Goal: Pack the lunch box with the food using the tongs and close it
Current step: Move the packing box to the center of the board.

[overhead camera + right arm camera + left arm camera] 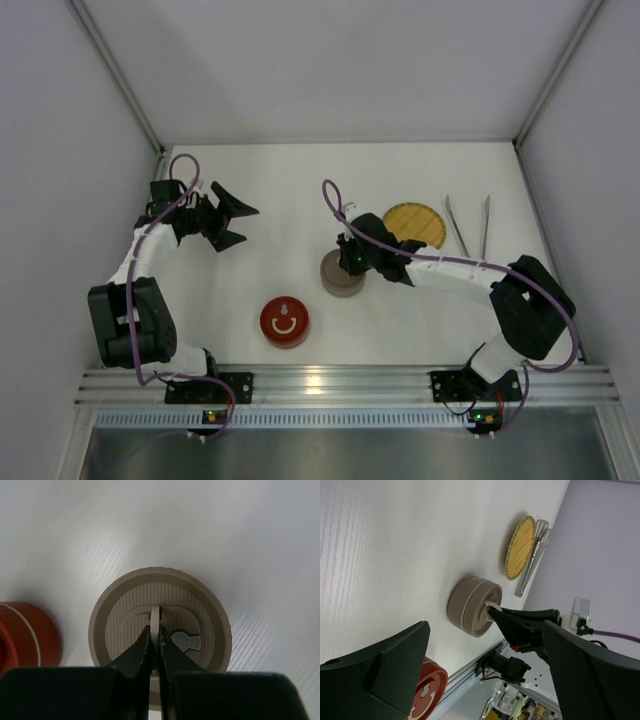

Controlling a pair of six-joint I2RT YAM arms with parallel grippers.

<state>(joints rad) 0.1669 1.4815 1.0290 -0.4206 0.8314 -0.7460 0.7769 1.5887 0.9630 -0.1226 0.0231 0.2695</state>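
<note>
The lunch box (335,282) is a round beige tub with a ribbed lid (160,592), standing mid-table and lying sideways in the left wrist view (470,605). My right gripper (155,630) is shut on the thin upright loop handle (155,614) at the lid's centre; it also shows from above (352,262). My left gripper (240,222) hangs open at the far left, well away from the box, with nothing between its fingers (485,625). The silver tongs (458,225) lie at the back right beside the plate (532,560). The food is out of view.
A round yellow woven plate (415,222) lies behind the lunch box with nothing on it (520,547). A red round container (285,321) with a white mark on top sits near the front edge (25,635). White walls enclose the table.
</note>
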